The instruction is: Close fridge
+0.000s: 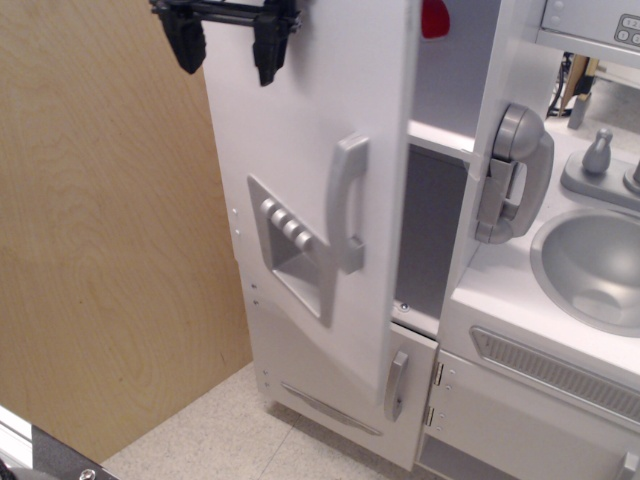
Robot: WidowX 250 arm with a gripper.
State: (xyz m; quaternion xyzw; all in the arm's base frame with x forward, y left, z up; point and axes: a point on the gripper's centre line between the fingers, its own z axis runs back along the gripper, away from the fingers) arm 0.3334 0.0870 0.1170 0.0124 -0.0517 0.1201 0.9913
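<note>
The white toy fridge's upper door (300, 130) stands partly ajar, with a narrow gap left at its right edge. Its grey vertical handle (347, 205) and grey recessed dispenser panel (292, 245) face me. My black gripper (228, 45) is at the top, in front of the door's upper left part, fingers open and holding nothing. I cannot tell whether a finger touches the door. A red object (433, 17) shows on the upper shelf through the gap. Most of the rest of the fridge's inside is hidden by the door.
The smaller lower white door (340, 375) with a short grey handle is shut. A grey toy phone (513, 172) hangs on the fridge's right side. A grey sink basin (590, 265) and faucet (602, 160) are at right. A plywood wall (100, 230) stands at left.
</note>
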